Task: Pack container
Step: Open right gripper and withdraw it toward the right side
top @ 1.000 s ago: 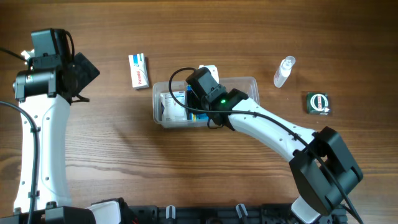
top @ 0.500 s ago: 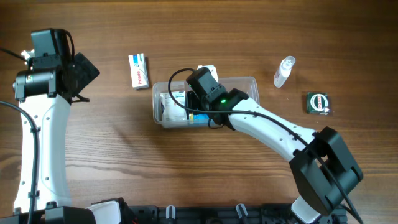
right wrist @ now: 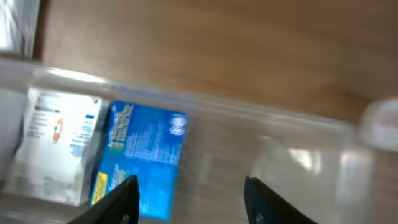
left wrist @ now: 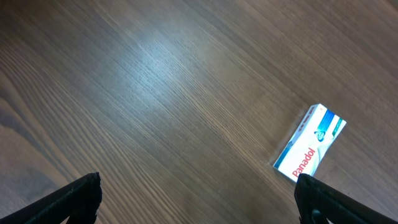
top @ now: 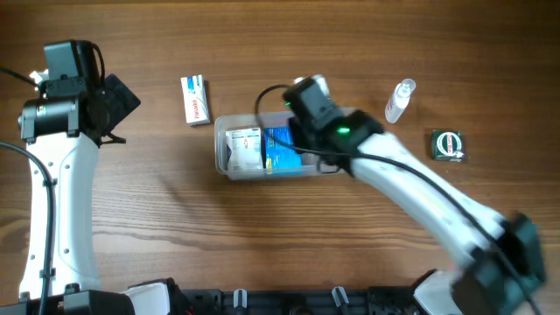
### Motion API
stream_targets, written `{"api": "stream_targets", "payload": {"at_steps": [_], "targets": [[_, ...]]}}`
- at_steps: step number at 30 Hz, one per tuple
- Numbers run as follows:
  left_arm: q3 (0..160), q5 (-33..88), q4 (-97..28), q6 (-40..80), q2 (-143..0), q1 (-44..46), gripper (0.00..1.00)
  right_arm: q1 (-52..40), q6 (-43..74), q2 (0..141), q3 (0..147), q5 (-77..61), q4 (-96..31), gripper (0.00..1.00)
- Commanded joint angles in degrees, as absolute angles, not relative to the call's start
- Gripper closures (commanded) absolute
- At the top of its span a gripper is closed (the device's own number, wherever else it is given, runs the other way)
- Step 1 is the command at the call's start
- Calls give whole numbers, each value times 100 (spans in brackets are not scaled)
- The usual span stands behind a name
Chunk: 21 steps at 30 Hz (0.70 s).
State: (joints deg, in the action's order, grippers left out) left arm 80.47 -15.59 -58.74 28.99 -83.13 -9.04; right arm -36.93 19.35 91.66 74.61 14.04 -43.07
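Note:
The clear plastic container (top: 221, 149) sits mid-table and also shows in the right wrist view (right wrist: 298, 134). Inside it lie a white box (top: 243, 149) and a blue box (top: 280, 149), both seen in the right wrist view as the white box (right wrist: 59, 143) and the blue box (right wrist: 144, 155). My right gripper (right wrist: 191, 199) is open and empty above the container's middle; in the overhead view (top: 308, 105) it is blurred. My left gripper (left wrist: 198, 199) is open and empty, far left, near a Panadol box (left wrist: 310, 143), also in the overhead view (top: 195, 99).
A small clear bottle (top: 400, 101) stands right of the container. A green and white packet (top: 448, 145) lies at the far right. The left arm (top: 66, 105) stands at the table's left side.
My right gripper has pulled up and to the right out of the container, leaving the blue box lying inside it next to the white box. The left arm has not moved.

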Motion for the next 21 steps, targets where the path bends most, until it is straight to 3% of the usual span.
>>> {"api": "stream_targets", "payload": {"at_steps": [1,5,7,10,15,21], "targets": [[8090,-1612,-5861,2877,-8283,-928,0,-2932,2071,8239,7627,2141,-4978,44],[8090,-1612,-5861,2877,-8283,-928,0,-1184,2137,7625,7627,1885,-5627,36],[8090,-1612,-5861,2877,-8283,-928,0,-550,2086,7612,7627,1588,-5660,27],[8090,-1612,-5861,2875,-8283,-928,0,838,2086,7830,7601,259,-5686,20],[8090,-1612,-5861,2877,-8283,-928,0,1133,2073,8165,7601,314,-5725,2],[8090,-1614,-5861,2877,-8283,-928,0,1133,1946,8307,7601,447,-5734,0]]}}
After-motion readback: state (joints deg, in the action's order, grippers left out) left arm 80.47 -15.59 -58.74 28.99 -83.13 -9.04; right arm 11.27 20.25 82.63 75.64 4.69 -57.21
